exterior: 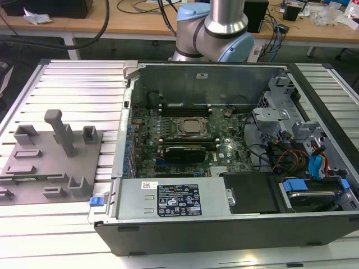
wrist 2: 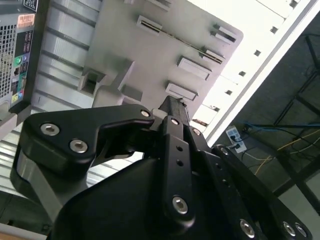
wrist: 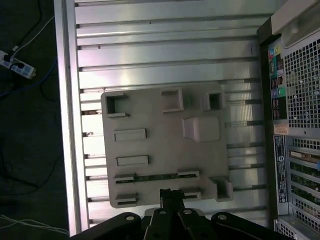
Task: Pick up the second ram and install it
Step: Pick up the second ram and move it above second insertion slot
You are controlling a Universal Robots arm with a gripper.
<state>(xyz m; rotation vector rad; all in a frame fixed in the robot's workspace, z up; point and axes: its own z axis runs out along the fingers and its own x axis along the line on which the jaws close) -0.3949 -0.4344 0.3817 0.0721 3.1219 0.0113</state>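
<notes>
The second ram is a long thin dark stick lying on edge between two small holders on the grey fixture plate. In the second wrist view the ram shows as a thin dark line across the plate. My gripper hangs above the plate's edge, a short way to one side of the ram and not touching it. Its black fingers are pressed together, shut, with nothing between them. In the exterior view the fixture plate lies at the exterior view's left of the open computer case.
A tall grey post and several grey blocks stand on the fixture plate. The case holds the motherboard with its CPU socket, cables and drive bays. The ribbed aluminium table runs under everything. A power strip lies on the floor.
</notes>
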